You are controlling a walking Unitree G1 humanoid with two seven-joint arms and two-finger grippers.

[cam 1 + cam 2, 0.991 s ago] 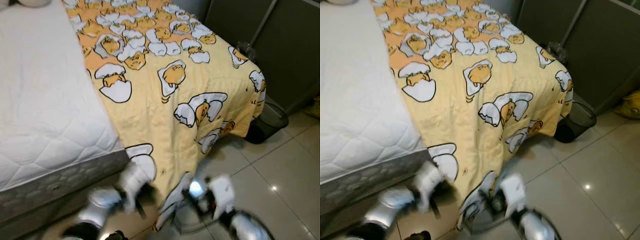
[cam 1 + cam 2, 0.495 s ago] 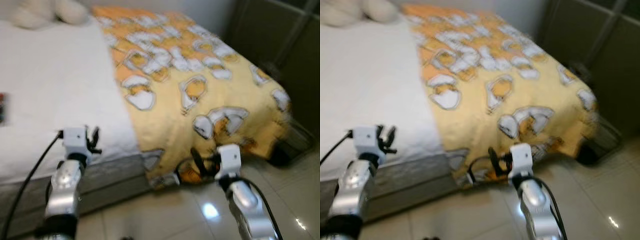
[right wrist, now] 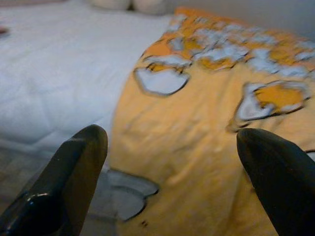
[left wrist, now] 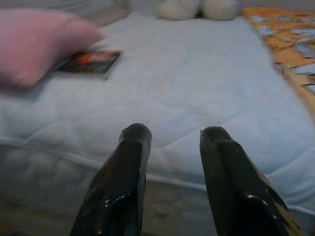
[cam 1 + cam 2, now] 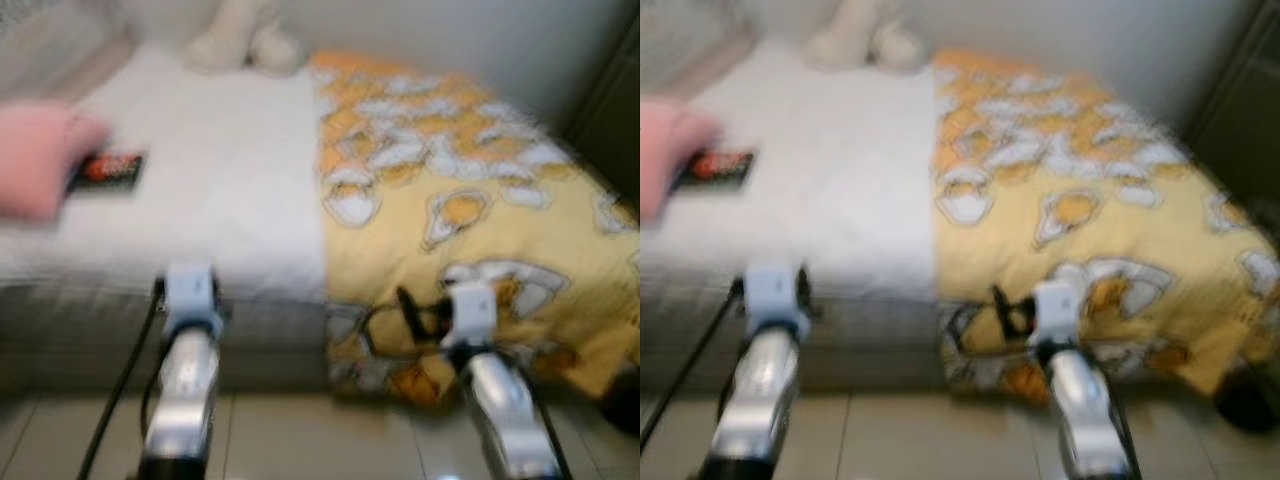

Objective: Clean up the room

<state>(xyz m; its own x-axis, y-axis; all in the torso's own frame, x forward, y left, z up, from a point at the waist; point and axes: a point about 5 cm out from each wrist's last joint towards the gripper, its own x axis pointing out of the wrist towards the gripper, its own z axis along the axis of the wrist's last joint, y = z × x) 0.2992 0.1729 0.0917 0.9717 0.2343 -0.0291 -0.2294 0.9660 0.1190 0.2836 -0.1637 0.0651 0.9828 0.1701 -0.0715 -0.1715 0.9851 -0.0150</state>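
Nearest the camera, at the bottom of the blurred eye views, two silver arms are seen raised over a pale tiled floor (image 5: pixel 300 440), one at lower left and one at lower right. The left gripper (image 4: pixel 170 135) is held in front of the mattress edge; in the left wrist view its two black fingers (image 4: pixel 129 162) are seen apart with a modest gap between them, and nothing is held. The right gripper (image 3: pixel 172 142) is held before the hanging edge of the yellow blanket (image 5: pixel 470 220); in the right wrist view its fingers (image 3: pixel 81 157) are spread wide, at opposite sides of the frame, and nothing is gripped between them. Behind the grippers, the grey side of the bed base (image 5: pixel 90 330) is seen across the lower middle of the frame, topped by a white quilted mattress (image 5: pixel 230 190) that takes up the centre and left. The blanket, printed with white and orange egg-like cartoon figures, is spread over the right half of the bed and is draped down its side toward the floor at lower right. Farther back, at the left edge of the frame, a pink cushion (image 5: pixel 40 160) is seen lying on the mattress, with a small dark packet with red print (image 5: pixel 108 170) just beside it, seemingly touching. At the far top centre, a cream plush toy (image 5: pixel 245 40) is seen against the pale wall (image 5: pixel 450 40), its details lost in blur.
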